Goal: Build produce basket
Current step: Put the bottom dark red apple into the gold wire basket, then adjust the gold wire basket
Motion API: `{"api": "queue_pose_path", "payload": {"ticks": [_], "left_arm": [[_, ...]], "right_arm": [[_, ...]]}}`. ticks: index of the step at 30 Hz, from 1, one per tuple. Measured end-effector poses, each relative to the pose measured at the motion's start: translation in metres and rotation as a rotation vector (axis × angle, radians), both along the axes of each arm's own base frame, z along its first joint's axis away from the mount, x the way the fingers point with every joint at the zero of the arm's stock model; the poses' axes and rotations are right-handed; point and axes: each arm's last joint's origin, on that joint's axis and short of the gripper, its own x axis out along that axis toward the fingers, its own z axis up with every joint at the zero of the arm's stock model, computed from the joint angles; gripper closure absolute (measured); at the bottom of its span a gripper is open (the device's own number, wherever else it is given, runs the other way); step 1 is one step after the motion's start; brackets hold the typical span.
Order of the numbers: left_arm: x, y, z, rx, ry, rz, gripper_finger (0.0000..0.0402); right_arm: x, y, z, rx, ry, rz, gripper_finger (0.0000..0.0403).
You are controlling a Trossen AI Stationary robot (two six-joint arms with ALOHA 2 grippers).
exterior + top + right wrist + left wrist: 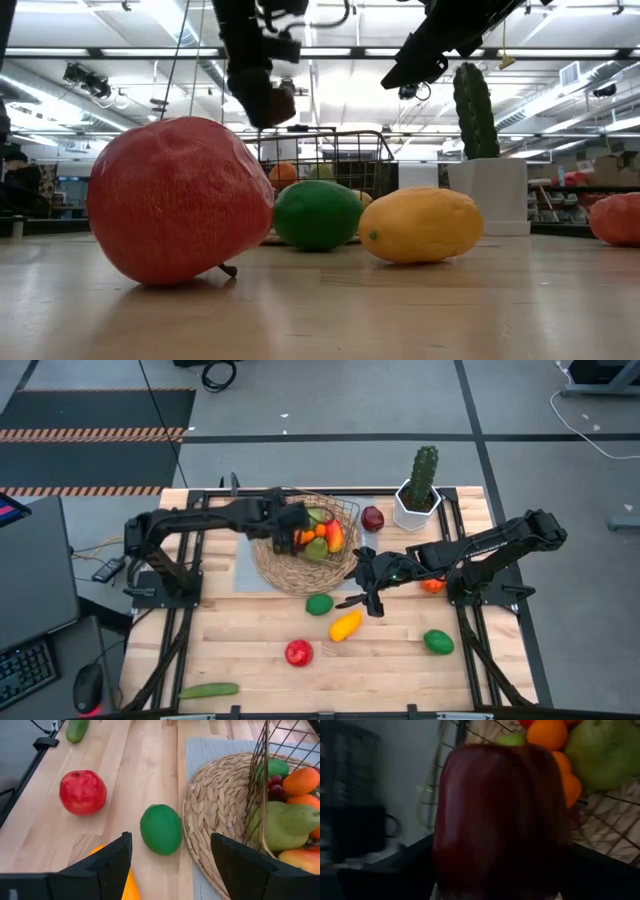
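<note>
**Dark red fruit between the left fingers over the basket; right gripper spread above open wood**

The left gripper [290, 528] hangs over the left rim of the basket [275, 565]. Between its fingers sits a dark red fruit [500, 815], which fills the left wrist view; the fingers flank it on both sides, but whether they grip it or have let go I cannot tell. Just beyond the fruit lie produce already in the wire centre: oranges [547, 732] and a green pear [605, 752].

The right gripper [368, 598] hovers off the basket's near right edge, fingers [112, 862] spread and holding nothing. Ahead of the gap between its fingers sits a green lime [160, 829], just beside the wicker rim but apart from it. A yellow fruit [346, 625] lies partly under one finger. A red pomegranate [82, 792] rests farther out on bare wood, well apart from the lime, and a cucumber [208, 690] lies near the table's front left edge.

Another green fruit [438, 642] sits alone on the right planks. The cactus pot [416, 508] stands at the far edge.
</note>
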Motion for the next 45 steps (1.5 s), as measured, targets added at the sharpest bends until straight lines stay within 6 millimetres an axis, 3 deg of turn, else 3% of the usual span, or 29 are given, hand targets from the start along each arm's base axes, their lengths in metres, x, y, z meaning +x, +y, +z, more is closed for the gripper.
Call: {"api": "queue_pose_path", "payload": {"ticks": [7,16,23,37,45], "left_arm": [[-0.006,0.019,-0.001,-0.024,-0.013,0.060,0.0058],[-0.014,0.013,-0.037,-0.110,0.121,0.007,0.0057],[-0.014,0.012,-0.040,-0.115,0.123,0.011,0.0056],[-0.012,-0.021,-0.044,-0.345,0.148,-0.130,0.0056],[-0.012,-0.035,-0.043,-0.300,0.175,-0.145,0.0056]], "right_arm": [[0.000,0.000,0.000,0.000,0.000,0.000,0.0128],[0.000,0.000,0.000,0.000,0.001,0.001,0.0128],[0.000,0.000,0.000,0.000,0.000,0.001,0.0128],[0.000,0.000,0.000,-0.002,0.000,0.003,0.0128],[0.000,0.000,0.000,-0.002,0.000,0.003,0.0128]]}}
